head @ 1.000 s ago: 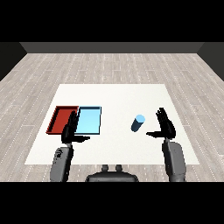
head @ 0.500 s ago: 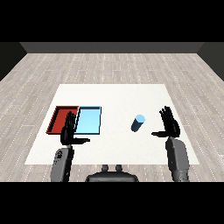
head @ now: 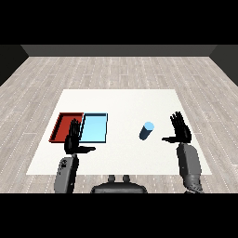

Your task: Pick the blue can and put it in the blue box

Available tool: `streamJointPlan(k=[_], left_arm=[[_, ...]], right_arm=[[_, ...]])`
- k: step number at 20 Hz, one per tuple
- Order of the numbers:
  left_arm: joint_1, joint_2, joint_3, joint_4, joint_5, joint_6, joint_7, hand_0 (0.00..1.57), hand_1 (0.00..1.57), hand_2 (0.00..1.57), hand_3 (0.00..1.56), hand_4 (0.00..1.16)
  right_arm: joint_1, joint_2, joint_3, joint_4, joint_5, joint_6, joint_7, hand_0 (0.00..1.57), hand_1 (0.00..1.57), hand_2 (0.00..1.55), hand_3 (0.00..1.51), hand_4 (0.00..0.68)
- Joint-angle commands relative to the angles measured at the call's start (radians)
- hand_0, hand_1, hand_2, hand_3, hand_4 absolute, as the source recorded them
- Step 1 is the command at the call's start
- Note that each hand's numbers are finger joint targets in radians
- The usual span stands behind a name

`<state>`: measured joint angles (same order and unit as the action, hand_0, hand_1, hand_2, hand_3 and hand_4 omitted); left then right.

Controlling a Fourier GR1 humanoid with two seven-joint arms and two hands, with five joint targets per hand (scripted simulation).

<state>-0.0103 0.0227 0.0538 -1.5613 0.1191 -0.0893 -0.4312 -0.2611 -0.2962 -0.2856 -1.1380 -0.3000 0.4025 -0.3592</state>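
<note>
The blue can (head: 146, 130) stands upright on the white table (head: 121, 104), right of centre. My right hand (head: 180, 131) is open with straight fingers, a short way to the right of the can and apart from it. The light blue tray (head: 95, 128) lies left of centre with the red tray (head: 66, 127) beside it on its left. My left hand (head: 73, 140) is open, fingers up, over the near edges of the two trays, holding nothing.
Grey wood floor surrounds the table on all sides. The table's near edge runs beneath both forearms.
My right hand has drifted to the right, away from the can. The left hand and the can have stayed where they were.
</note>
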Motion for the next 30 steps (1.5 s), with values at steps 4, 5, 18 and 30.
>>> streamJointPlan(k=[4, 5, 18, 30], left_arm=[[0.011, 0.036, 0.030, 0.016, 0.034, -0.049, -0.023, 0.00, 0.00, 0.00, 0.00, 0.00], [0.007, 0.014, 0.015, -0.044, 0.045, -0.014, 0.056, 0.00, 0.00, 0.00, 0.00, 0.00], [0.020, 0.032, 0.039, -0.013, 0.067, -0.044, -0.035, 0.00, 0.00, 0.00, 0.00, 0.00], [-0.016, -0.016, -0.003, 0.000, 0.008, 0.049, -0.010, 0.00, 0.00, 0.00, 0.00, 0.00]], right_arm=[[-0.056, 0.031, 0.019, 0.146, 0.025, -0.013, -0.031, 0.00, 0.00, 0.00, 0.00, 0.000], [0.000, 0.029, 0.027, 0.041, -0.003, -0.006, 0.037, 0.00, 0.00, 0.00, 0.00, 0.000], [-0.121, 0.056, 0.031, 0.241, 0.001, -0.054, 0.021, 0.00, 0.00, 0.00, 0.00, 0.000], [-0.099, 0.100, 0.070, 0.250, 0.007, -0.067, -0.001, 0.00, 0.00, 0.00, 0.00, 0.000]])
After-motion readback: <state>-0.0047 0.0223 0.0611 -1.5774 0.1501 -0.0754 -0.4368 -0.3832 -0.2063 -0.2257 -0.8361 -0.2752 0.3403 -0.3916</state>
